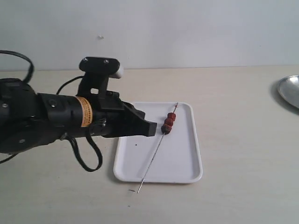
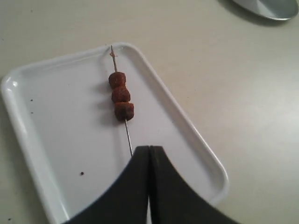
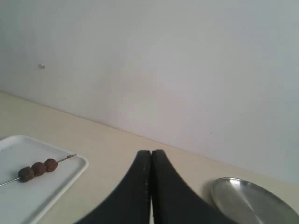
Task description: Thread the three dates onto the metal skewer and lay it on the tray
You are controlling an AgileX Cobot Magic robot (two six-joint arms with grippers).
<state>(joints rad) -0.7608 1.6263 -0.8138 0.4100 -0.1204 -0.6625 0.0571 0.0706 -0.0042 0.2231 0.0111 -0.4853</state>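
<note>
The three dates [image 1: 168, 122] sit threaded in a row near the far end of the metal skewer [image 1: 152, 163]. It lies diagonally on the white tray [image 1: 184, 163], its near tip poking over the front rim onto the table. My left gripper [image 1: 152, 129] hovers over the tray's left part, shut with nothing between its fingers. In the left wrist view the dates [image 2: 121, 94] and skewer [image 2: 127, 135] lie just beyond the left gripper [image 2: 149, 147] tips. My right gripper [image 3: 151, 151] is shut and empty, away from the tray [image 3: 18, 149] and dates [image 3: 38, 168]. It is out of the exterior view.
A round silvery metal dish [image 1: 290, 91] stands at the table's right edge; it also shows as the dish [image 3: 252, 200] beside the right gripper. A black cable [image 1: 88, 158] loops under the left arm. The wall runs along the table's back.
</note>
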